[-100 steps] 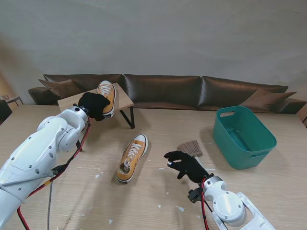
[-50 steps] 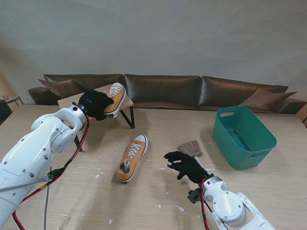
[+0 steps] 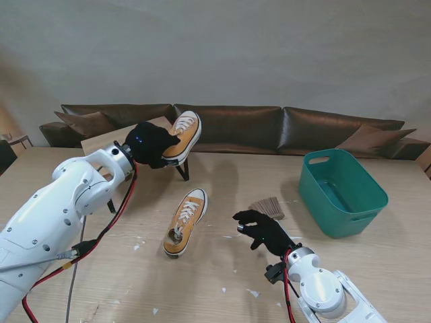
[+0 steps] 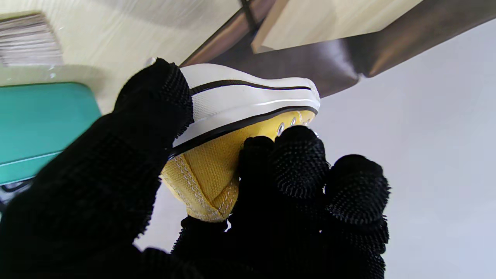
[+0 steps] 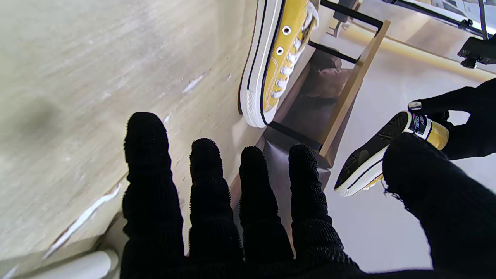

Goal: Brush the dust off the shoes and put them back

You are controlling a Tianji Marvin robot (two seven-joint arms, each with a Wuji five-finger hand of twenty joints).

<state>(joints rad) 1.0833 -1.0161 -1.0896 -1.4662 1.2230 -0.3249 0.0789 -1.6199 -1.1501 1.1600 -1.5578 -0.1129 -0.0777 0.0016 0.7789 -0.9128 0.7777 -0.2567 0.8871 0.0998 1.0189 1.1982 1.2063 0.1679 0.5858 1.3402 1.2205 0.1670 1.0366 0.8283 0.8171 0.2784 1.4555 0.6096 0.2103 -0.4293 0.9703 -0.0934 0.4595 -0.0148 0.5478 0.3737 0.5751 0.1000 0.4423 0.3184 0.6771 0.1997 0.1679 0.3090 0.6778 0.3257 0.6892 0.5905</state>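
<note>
since the earlier frame the left hand (image 3: pixel 151 143) has carried the yellow shoe (image 3: pixel 184 136) off the small stand (image 3: pixel 101 140), up and toward 3 o'clock. fingers (image 4: pixel 298 166) and thumb clamp around the heel, so it hangs in the air, toe pointing to 1 o'clock. second shoe (image 3: pixel 185 221) lies on the table (image 3: pixel 101 269) near the middle. right hand (image 3: pixel 264 232) hovers spread, holding nothing, with the brush (image 3: pixel 268 207) just beyond at 12 o'clock. green bin (image 3: pixel 342 192) sits at 3 o'clock.

yellow shoes (image 3: pixel 186 221), white soles | teal bin (image 3: pixel 343 192) | black-gloved left hand (image 3: pixel 152 144)
</note>
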